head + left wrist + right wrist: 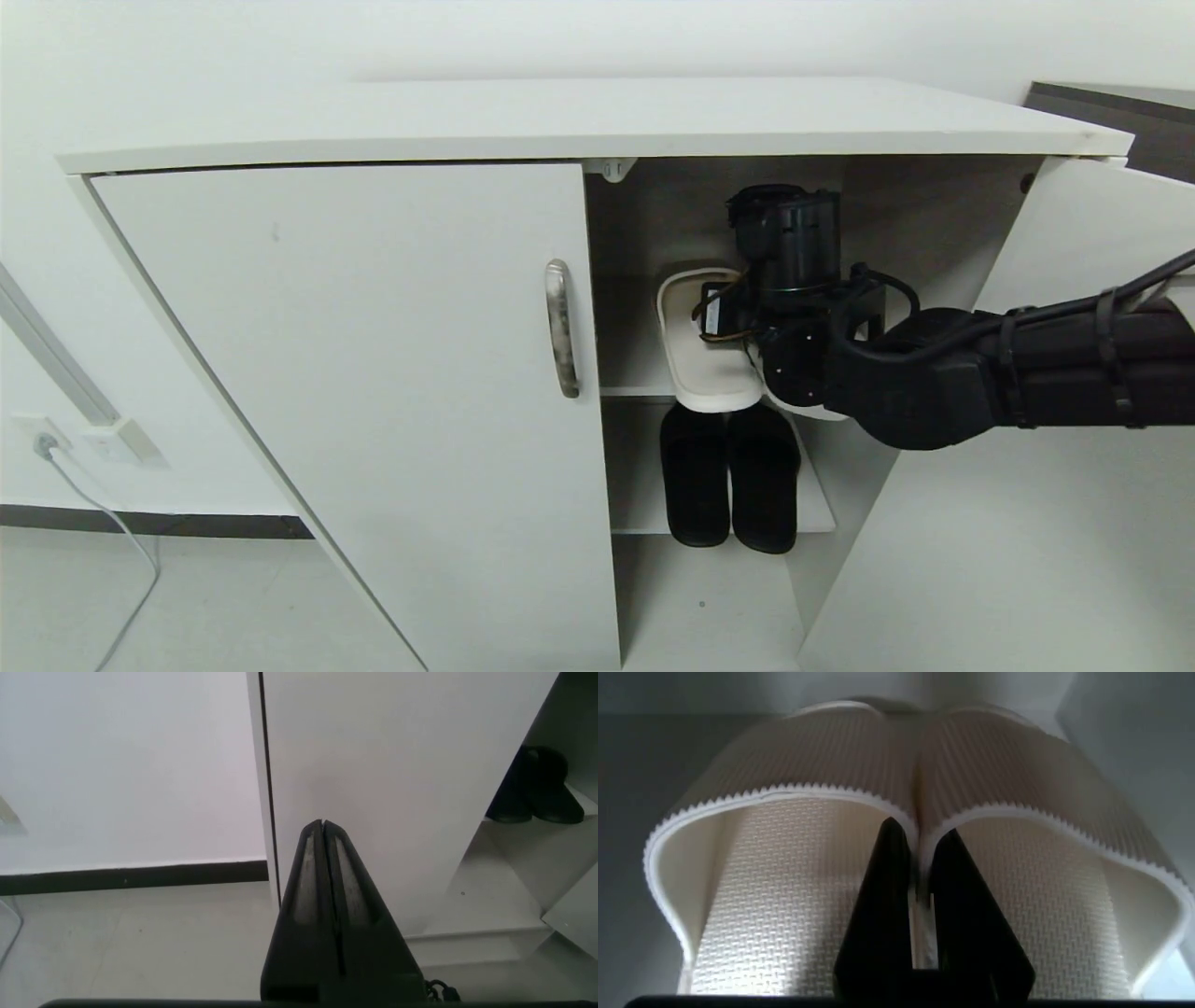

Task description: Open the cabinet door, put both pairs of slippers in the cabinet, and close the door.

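The white cabinet (597, 117) has its left door (355, 373) closed and its right door (1083, 243) swung open. A pair of black slippers (730, 476) lies side by side on the lower shelf, also seen at a distance as black slippers (537, 789). My right arm reaches inside over the upper shelf. My right gripper (920, 840) is shut on the pair of white slippers (785, 915), pinching their touching inner walls; the white slippers (705, 373) overhang the shelf's front edge. My left gripper (322, 826) is shut on nothing, low in front of the closed door.
A metal handle (560, 327) runs upright on the closed door's right edge. A wall socket with a cable (42, 446) sits low at the left. Bare floor (140, 943) lies before the cabinet, and the bottom compartment (700, 607) is bare.
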`<state>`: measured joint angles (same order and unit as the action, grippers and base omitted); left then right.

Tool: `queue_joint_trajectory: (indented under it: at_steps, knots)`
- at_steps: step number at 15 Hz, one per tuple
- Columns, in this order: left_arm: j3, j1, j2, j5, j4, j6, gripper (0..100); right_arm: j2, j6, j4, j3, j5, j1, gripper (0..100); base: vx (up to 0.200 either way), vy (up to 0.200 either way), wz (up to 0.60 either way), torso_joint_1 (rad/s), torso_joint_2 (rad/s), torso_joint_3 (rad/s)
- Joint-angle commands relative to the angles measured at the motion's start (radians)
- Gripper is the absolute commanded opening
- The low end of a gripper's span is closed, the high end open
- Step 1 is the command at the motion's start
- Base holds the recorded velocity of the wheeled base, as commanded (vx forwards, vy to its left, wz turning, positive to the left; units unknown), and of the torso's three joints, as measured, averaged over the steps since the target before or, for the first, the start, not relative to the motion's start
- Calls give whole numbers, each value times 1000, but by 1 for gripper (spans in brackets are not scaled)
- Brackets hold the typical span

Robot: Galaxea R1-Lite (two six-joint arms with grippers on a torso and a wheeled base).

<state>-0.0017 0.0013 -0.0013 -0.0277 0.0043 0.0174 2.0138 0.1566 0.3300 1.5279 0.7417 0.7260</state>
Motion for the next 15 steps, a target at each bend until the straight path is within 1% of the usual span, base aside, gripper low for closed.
queue_joint_trajectory:
  at_steps: [1,3,9,10,15]
  knots:
    - [0,0,1,0,0,-1,0,29,0,-2,34,-1,-13,0,0,0,0,0,0,0]
    - [0,0,1,0,0,-1,0,57,-8,-2,69,-2,-25,0,0,0,0,0,0,0]
    - [0,0,1,0,0,-2,0,68,-8,-2,81,-2,-26,0,0,0,0,0,0,0]
    - [0,0,1,2,0,-2,0,71,-8,-2,81,-2,-26,100,0,0,0,0,0,0]
    - [0,0,1,2,0,-2,0,69,-12,-28,67,-2,-25,100,0,0,0,0,0,0]
